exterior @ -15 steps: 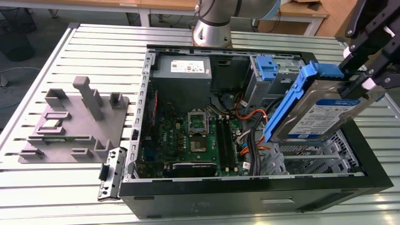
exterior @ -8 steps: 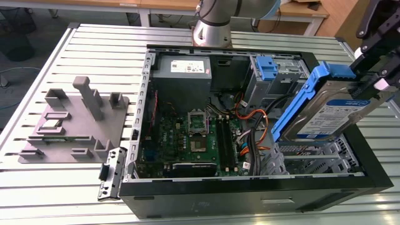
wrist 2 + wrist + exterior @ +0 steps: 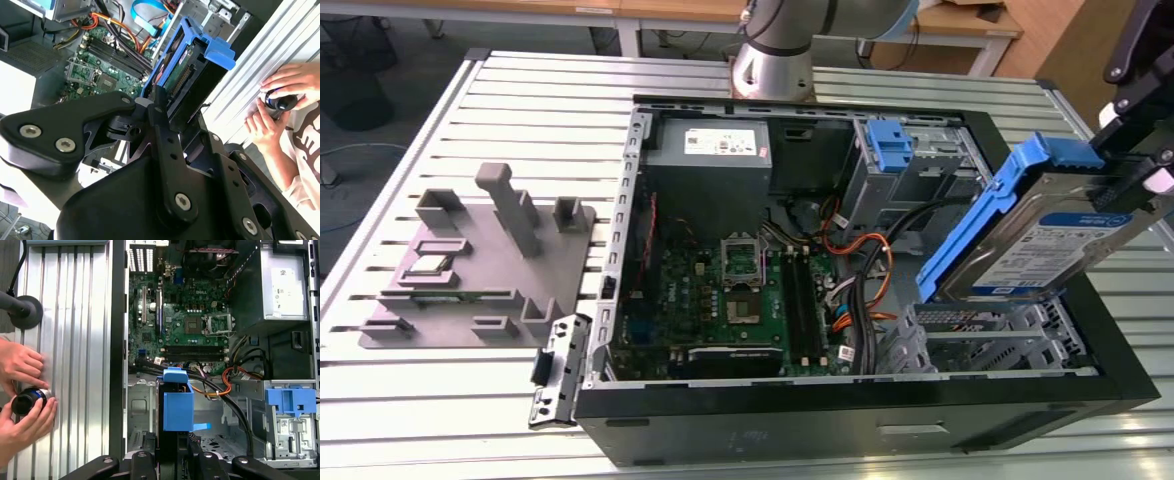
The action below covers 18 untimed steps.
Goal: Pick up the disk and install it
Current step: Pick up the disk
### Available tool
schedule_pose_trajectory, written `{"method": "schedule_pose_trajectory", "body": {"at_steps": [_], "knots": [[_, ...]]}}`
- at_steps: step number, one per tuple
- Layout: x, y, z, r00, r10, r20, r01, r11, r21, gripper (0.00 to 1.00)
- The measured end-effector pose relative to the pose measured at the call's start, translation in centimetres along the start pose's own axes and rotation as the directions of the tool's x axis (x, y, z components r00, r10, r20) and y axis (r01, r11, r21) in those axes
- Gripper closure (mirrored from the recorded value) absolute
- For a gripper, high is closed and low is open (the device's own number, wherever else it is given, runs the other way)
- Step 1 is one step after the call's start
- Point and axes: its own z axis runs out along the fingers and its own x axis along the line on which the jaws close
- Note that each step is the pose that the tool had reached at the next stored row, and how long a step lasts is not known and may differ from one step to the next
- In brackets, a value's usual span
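End effector (image 3: 170, 107) clamped on disk (image 3: 1047, 240), disk tilted above open computer case (image 3: 827, 410)

The ribbed aluminium counter (image 3: 520, 110) carries an open computer case (image 3: 854, 420). A grey fixture block (image 3: 480, 270) lies just beside the case; the arm's base (image 3: 774, 65) stands behind it.

Silver-grey, blue-framed disk (image 3: 1041, 250); green motherboard (image 3: 674, 300)

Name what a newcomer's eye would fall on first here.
The disk, silver in its bright blue frame, hangs tilted in the gripper above the open computer case, at the exterior view's right. In the first wrist view, a person's hands grip a small black object beside the case.
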Motion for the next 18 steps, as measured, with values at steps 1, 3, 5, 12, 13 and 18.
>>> {"method": "schedule_pose_trajectory", "body": {"at_steps": [1,3,5,12,13,18], "knots": [[0.0,-0.09,0.04,1.0,0.0,0.0002,0.0,1.0,-0.0001,0.65],[0.01,-0.27,0.2,1.0,0.0,-0.0001,0.0,1.0,0.0,0.65],[0.02,-0.5,0.48,1.0,0.0,0.0,0.0,1.0,0.0,0.65],[0.03,-1.31,1.12,1.0,0.0,-0.0003,0.0,1.0,0.0,0.65],[0.04,-1.36,1.27,1.0,0.0,-0.0001,0.0,1.0,-0.0001,0.65],[0.06,-1.44,1.55,1.0,0.0,-0.0004,0.0,1.0,0.0,0.65]]}}
